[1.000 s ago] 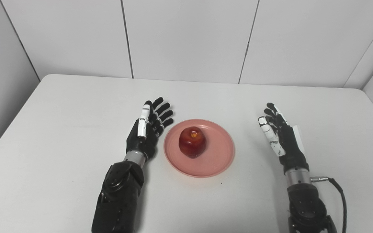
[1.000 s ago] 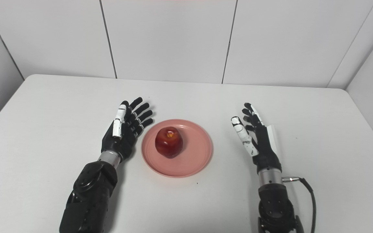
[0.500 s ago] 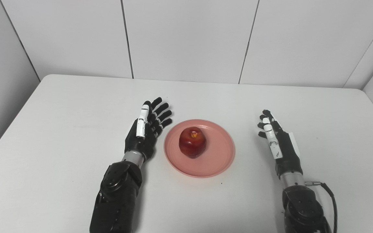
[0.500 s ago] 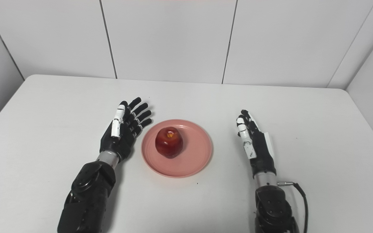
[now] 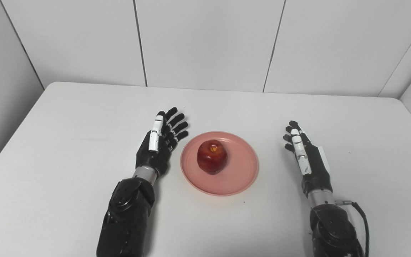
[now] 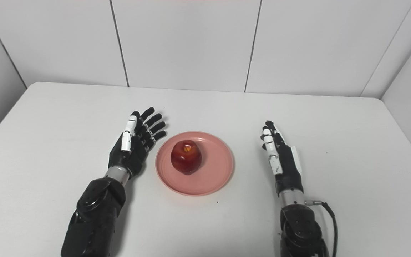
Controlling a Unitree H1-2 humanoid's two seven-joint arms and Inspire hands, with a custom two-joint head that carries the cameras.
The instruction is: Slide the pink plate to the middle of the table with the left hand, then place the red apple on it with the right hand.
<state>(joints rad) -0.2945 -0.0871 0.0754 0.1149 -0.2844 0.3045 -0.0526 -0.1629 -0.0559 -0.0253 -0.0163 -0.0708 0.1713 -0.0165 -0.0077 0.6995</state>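
Two hands flank the work in the left eye view, and neither holds anything. The red apple [image 5: 211, 156] already sits on the pink plate [image 5: 243, 175], a little left of the plate's centre, and the plate lies about mid-table [image 5: 66, 117]. The left hand [image 5: 160, 146] rests just beside the plate's left rim, fingers spread wide and pointing away toward the wall, not touching the rim as far as I can tell. The right hand [image 5: 307, 155] lies well apart from the plate's right rim, fingers straight and close together, empty. So the left hand is the nearer one; the apple lies to its right and to the right hand's left. Judging from this, both steps look done and any coming move would be a retreat, not a reach.

In the right eye view the same layout holds: the apple [image 6: 186, 156] stands upright, stem hollow up with a yellowish patch round it, skin deep red and glossy, roundish with no clear long axis. The plate [image 6: 216, 178] is shallow, round and salmon-pink with a raised rim. The left hand [image 6: 134, 142] is open beside it; the right hand [image 6: 282, 157] is open farther off.
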